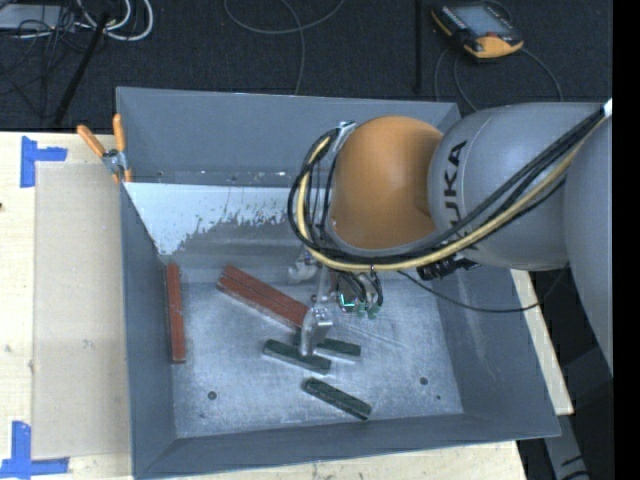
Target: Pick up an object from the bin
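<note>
While the arm (520, 198) is extending into the bin (145, 388) from the right, the claw (310, 346) is hanging low over the bin floor, approx. centre, slightly toward the front wall. Claw tip is sitting at or just above a dark green flat bar (283, 350) lying nearly level across the floor. Contact w/ that bar: cannot tell. Claw state (spread or pressed together): cannot tell, as the tip is overlapping the dark bar and the angle is giving no clear gap. Nothing is showing as pinched.

Items nearest the claw:
- A 2nd dark green bar (345, 348), shorter, is lying just beside the claw on its right, roughly in line w/ the first.
- A 3rd dark green bar (337, 399) is lying apart, nearer the front wall, tilted down toward the right.
- A reddish-brown slat (262, 295) is lying diagonally behind the claw, its lower right end running close up to the claw body.

Further off, a long reddish-brown stick (176, 313) is lying along the foot of the left wall, well apart from the claw.

Robot hardware: an orange cover (385, 183) is sitting on the wrist above the claw, w/ black and yellow cables (310, 218) looping round its left side.
</note>
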{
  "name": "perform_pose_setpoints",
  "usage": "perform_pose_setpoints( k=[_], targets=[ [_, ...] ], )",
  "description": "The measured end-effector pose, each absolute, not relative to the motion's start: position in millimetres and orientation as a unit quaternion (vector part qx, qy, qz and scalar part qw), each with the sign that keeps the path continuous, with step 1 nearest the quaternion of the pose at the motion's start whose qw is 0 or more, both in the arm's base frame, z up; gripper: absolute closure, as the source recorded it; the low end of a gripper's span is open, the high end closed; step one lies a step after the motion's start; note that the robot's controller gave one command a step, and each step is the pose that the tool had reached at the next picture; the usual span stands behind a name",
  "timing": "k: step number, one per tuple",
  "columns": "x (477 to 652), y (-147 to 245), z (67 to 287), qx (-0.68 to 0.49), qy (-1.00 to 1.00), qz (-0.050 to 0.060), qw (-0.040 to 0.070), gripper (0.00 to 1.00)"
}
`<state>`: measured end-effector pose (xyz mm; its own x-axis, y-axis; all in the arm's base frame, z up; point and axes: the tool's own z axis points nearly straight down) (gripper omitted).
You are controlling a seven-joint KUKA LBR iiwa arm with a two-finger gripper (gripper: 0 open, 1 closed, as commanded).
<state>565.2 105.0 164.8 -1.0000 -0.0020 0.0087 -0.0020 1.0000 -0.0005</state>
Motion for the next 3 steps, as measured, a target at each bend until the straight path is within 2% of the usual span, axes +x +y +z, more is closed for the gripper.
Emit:
perform_pose_setpoints(
  k=[1, 2, 3],
  targets=[
    [565.6, 104.9, 166.8, 0.001, -1.000, 0.000, 0.003, 0.00],
    [566.1, 104.9, 184.5, 0.017, -1.000, 0.000, 0.001, 0.00],
    [558.1, 85.2, 85.5, -0.046, -0.999, -0.004, -0.008, 1.00]
  ],
)
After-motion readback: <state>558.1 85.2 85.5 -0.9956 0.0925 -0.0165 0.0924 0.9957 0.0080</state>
